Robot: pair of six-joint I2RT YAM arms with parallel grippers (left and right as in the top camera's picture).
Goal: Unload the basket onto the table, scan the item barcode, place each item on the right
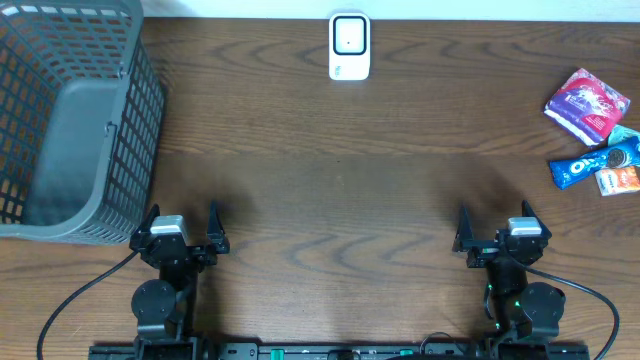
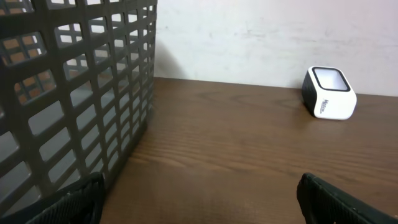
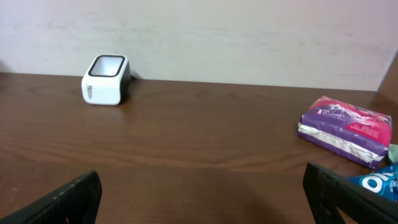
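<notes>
Currently, the white scanner (image 1: 349, 46) is found upright on the table (image 1: 330, 180), at its far edge. The items are seen well to the scanner's right: a purple packet (image 1: 587, 103) and, nearer the arms, a blue Oreo packet (image 1: 592, 163) touching a small orange packet (image 1: 618, 180). A grey mesh basket (image 1: 140, 110) is noted well to the scanner's left. The left gripper (image 1: 184, 210) and right gripper (image 1: 494, 210) are observed well short of the scanner, one on either side, each spread wide and holding nothing.

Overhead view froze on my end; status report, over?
Left tool, right tool open, empty. Snack packs far right, untouched. Scanner at far edge, nothing in the way.
</notes>
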